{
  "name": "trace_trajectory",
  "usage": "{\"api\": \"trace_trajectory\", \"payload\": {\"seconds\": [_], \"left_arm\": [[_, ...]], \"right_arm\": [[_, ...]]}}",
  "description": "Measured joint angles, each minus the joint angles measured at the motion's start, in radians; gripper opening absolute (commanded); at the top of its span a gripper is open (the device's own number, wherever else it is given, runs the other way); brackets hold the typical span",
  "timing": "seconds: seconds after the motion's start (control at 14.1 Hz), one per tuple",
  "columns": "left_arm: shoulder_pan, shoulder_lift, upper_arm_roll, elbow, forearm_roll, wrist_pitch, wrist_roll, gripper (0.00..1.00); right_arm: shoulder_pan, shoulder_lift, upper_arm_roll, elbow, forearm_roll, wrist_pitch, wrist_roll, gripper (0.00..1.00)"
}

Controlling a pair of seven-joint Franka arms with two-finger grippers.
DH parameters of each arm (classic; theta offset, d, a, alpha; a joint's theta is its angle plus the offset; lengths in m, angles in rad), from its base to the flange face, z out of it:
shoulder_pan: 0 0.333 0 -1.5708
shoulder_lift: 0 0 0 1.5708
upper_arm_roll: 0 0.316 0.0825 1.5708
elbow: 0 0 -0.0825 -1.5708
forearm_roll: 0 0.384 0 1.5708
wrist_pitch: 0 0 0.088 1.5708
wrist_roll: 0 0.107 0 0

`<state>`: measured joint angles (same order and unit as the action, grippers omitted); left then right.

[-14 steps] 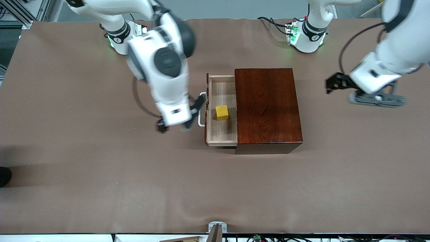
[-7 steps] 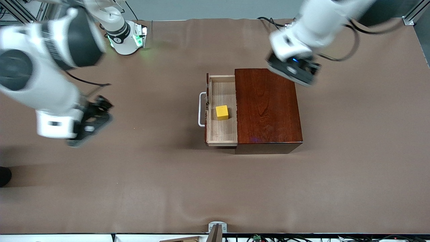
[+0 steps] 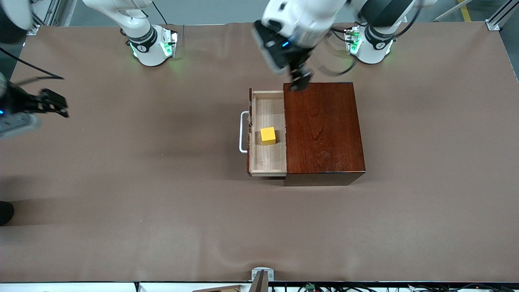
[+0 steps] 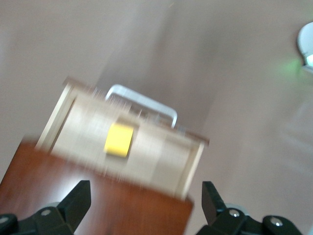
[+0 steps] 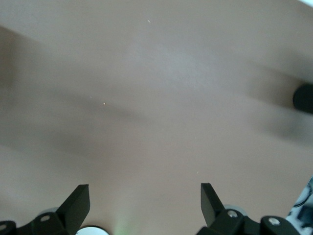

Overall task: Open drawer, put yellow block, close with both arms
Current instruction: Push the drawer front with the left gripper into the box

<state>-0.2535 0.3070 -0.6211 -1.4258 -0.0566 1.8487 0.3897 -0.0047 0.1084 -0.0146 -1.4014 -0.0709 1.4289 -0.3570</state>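
Observation:
The drawer (image 3: 267, 160) stands pulled out of the dark mahogany box (image 3: 324, 129) toward the right arm's end, its white handle (image 3: 243, 132) free. Inside it lies the yellow block (image 3: 267, 135). My left gripper (image 3: 301, 81) hangs open over the box's corner farthest from the front camera. The left wrist view looks down past the open left gripper (image 4: 145, 203) at the box top (image 4: 98, 208), the drawer (image 4: 161, 156), the block (image 4: 119, 140) and the handle (image 4: 142, 100). My right gripper (image 3: 54, 106) is open over bare table at the right arm's end, and the right wrist view shows it (image 5: 144, 203) holding nothing.
The arm bases glow green along the table's edge farthest from the front camera, the right arm's base (image 3: 150, 44) and the left arm's base (image 3: 371, 44). A dark round thing (image 3: 6, 213) sits at the right arm's end. A small bracket (image 3: 261, 275) is at the near edge.
The right arm swung away from the drawer handle out to its own end of the table. The left arm swept in from its end to above the box. Drawer and block stayed put.

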Motion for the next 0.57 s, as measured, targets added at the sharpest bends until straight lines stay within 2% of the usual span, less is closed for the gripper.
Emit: {"api": "trace_trajectory", "payload": {"seconds": [0.21,0.36,0.57], "left_arm": [[-0.123,0.233,0.009,0.064,0.135,0.219,0.026,1.0],[-0.194,0.346,0.037,0.081,0.2,0.344,0.069,1.0],[-0.301,0.437,0.163,0.098,0.221,0.437,0.181,1.0]], "right_arm": [[-0.077,-0.135,-0.021,-0.203,0.057,0.13,0.003,1.0],[-0.108,-0.218,-0.023,-0.326,0.09,0.177,0.036,1.0],[-0.108,-0.26,-0.015,-0.37,0.098,0.168,0.213,1.0]]}}
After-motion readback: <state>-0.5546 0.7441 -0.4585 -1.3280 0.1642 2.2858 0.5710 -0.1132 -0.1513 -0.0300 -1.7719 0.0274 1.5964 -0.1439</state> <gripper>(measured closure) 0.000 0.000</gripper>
